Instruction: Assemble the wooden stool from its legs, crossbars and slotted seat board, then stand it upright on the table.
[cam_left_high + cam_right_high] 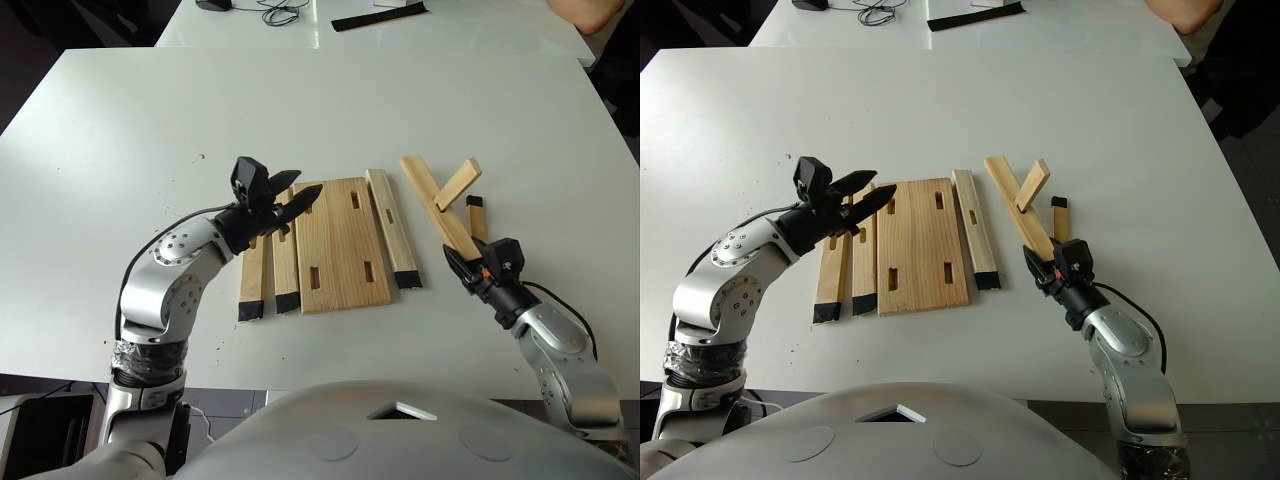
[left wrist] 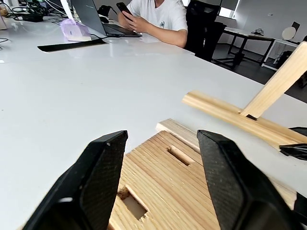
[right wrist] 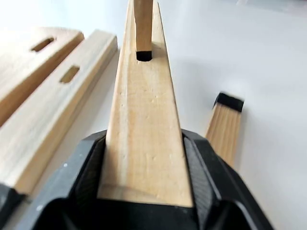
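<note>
Progress: early going. 1 joint looks made, and nearly everything else lies loose and flat on the table.
Done so far: a crossbar stands plugged into a slot of the long leg, right of centre, and angles up off it toward the far right.
Right gripper: pinching the near end of that long leg, with the wood wedged snugly between both fingers (the wrist view settles it).
Left gripper: fingers half open, nothing between them, hovering over the far left corner of the seat board.
Seat board: flat in the middle of the table with no leg fitted to it.
Loose parts, left: 2 legs lie side by side along the board's left edge, black caps toward the near side.
Loose parts, right: 1 leg lies along the board's right edge. A short black-tipped stick lies just right of the long leg.
Still to do, by my reading: join the remaining legs and crossbars, seat the legs in the board, then stand the stool up.
Containers: no bins or trays here, so slots are the nearest thing. The board shows 4 slots, none with anything in it. The long leg's slot holds the crossbar's end.
</note>
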